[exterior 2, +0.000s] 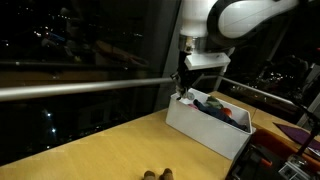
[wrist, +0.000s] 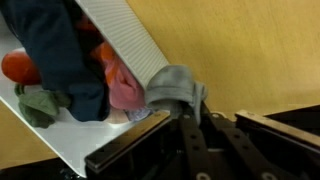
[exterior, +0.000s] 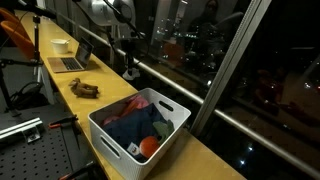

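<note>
In the wrist view the tool (wrist: 195, 118) comes in from 6 o'clock, its fingers pressed together on a bunched grey cloth (wrist: 175, 85), which it pinches just outside the rim of the white basket (wrist: 120, 35). The cloth hangs clear of the rim near the basket's corner. This view shows the grip and the nearest contents. A pink cloth (wrist: 120, 88) lies at 9 o'clock from the grey one. Beyond it are a dark blue garment (wrist: 55, 50), a green cloth (wrist: 38, 105) and something orange (wrist: 18, 68). The wooden desk (wrist: 240, 50) fills the 2 o'clock side.

An exterior view shows the tool (exterior 2: 184, 90) hanging upright over the basket's end nearest the window, though the fingers are too small there to read.

Only an exterior view shows the things farther along the desk. Past the basket towards 10 o'clock come a brown object (exterior: 85, 90), a laptop (exterior: 72, 60) and a pale cup (exterior: 60, 45).
</note>
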Robot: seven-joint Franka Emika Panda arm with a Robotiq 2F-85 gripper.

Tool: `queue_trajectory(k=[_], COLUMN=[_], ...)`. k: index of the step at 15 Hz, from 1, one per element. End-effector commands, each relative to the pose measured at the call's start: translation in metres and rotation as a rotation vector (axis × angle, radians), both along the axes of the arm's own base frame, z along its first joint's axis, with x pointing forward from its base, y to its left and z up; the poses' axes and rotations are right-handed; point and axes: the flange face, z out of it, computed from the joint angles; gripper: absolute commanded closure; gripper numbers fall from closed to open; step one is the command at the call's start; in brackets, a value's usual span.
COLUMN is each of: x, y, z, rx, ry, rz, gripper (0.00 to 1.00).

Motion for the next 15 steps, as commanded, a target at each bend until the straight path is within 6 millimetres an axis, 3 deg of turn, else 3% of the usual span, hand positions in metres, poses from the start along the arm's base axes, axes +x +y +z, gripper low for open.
queue_trajectory(k=[1,7,8,9,11,13,15], x=[-0.048,-0.091,-0.096,-0.103,-0.109,-0.114,-0.12], y=[-0.052,-0.168,-0.191,-0.213,-0.24,-0.25,-0.247], z=[0.035,0.102,0.116,0.131,0.153,0.173,0.188], rx=[-0.008,-0.015,-0.008,-0.002,0.002,0.007,0.007], ry=[-0.028,-0.042,-0.051,-0.061,-0.075,-0.095,-0.112], rz=[-0.011,-0.001,0.003,0.012,0.041,0.078,0.115], gripper=[0.98,0.98,0.9,0.66,0.62,0.49,0.34])
